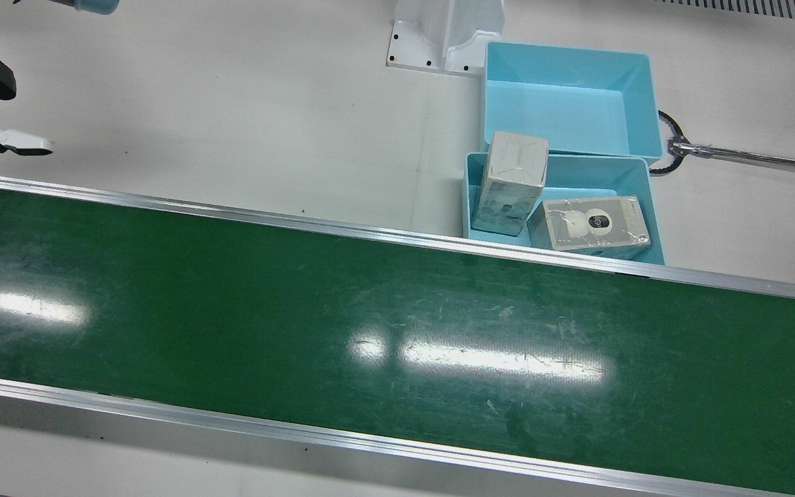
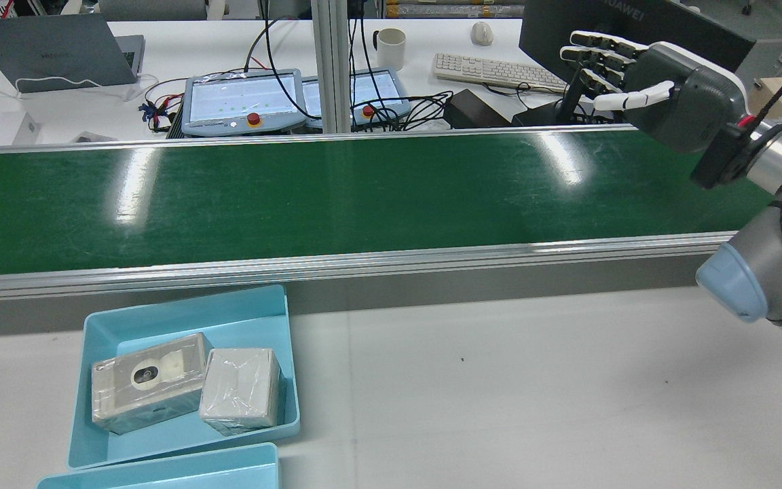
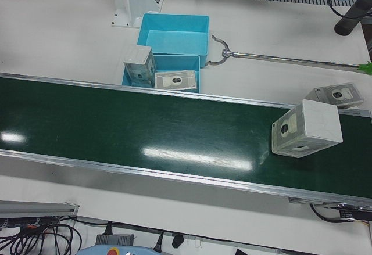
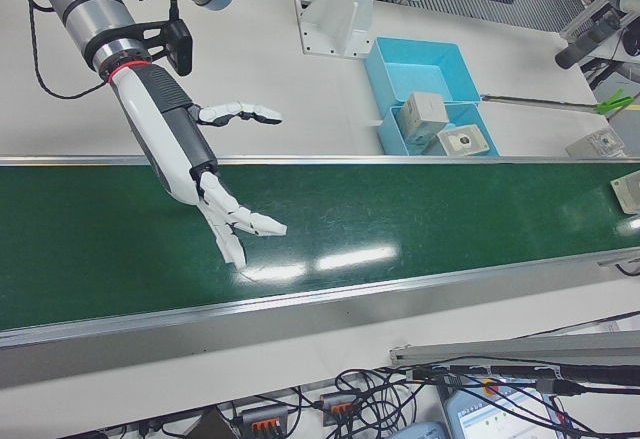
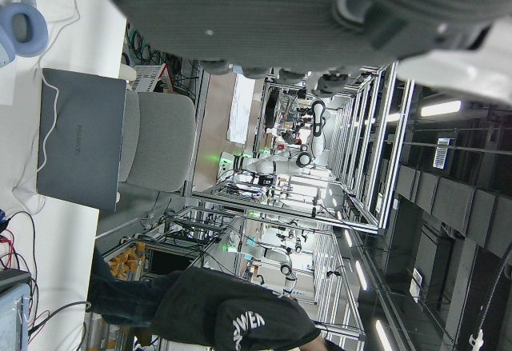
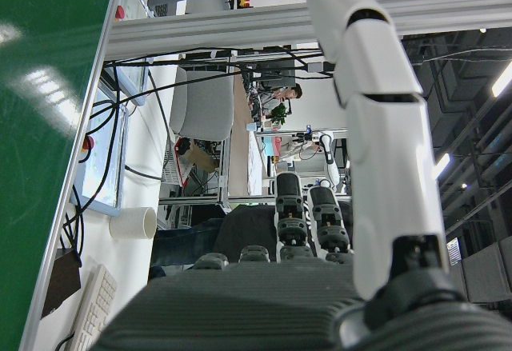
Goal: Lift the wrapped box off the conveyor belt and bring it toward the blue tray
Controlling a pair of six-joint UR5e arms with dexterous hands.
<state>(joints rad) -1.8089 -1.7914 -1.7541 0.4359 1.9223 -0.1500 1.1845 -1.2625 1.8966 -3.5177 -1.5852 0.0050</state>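
A wrapped box (image 3: 306,128) stands on the green conveyor belt (image 3: 145,130) at its right end in the left-front view; it also shows at the edge of the right-front view (image 4: 628,191). My right hand (image 2: 635,75) is open and empty, held above the other end of the belt, far from the box; it shows in the right-front view (image 4: 215,194) too. My left hand (image 5: 320,15) shows only in its own view, with nothing in it. The blue tray (image 1: 654,207) beside the belt holds two wrapped boxes (image 1: 511,183) (image 1: 589,223).
A second blue tray (image 1: 570,103), empty, sits behind the first. Another wrapped box (image 3: 339,95) lies just off the belt near the one on it. A metal rod with a hook (image 1: 749,157) lies on the table by the trays. The arm pedestal (image 1: 442,34) stands behind them.
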